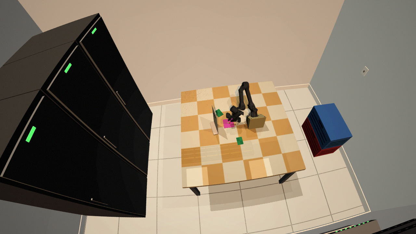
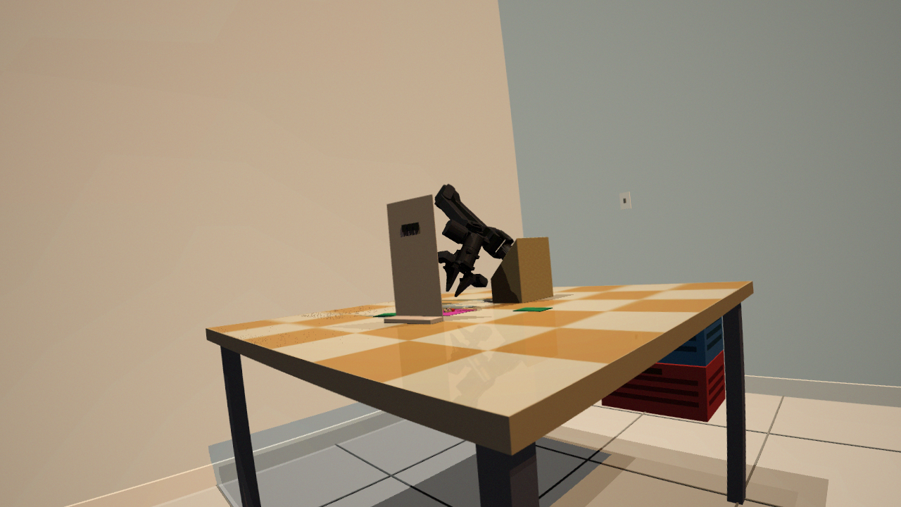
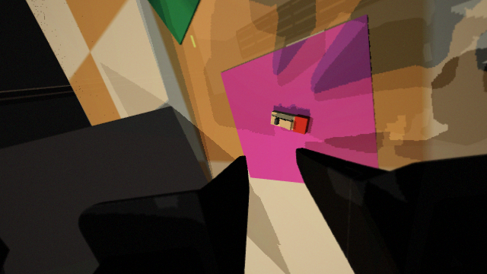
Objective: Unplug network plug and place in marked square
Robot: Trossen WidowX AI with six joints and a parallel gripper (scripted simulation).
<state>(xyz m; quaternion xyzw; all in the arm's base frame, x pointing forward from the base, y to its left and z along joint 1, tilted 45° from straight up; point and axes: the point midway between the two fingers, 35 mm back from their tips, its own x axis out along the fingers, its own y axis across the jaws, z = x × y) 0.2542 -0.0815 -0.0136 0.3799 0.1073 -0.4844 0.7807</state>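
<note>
Magenta square (image 1: 226, 125) (image 2: 467, 310) (image 3: 259, 152): one plug (image 1: 228, 122) (image 3: 290, 122); one end effector (image 1: 234, 120) (image 2: 452, 294) (image 3: 271, 158) above, released.

The plug (image 3: 290, 122) (image 1: 228, 122), a small block with a cream body and a red end, lies on the magenta square (image 3: 262, 95) (image 1: 225, 125), wholly inside its edges, out of the socket, apparently on its side.
</note>
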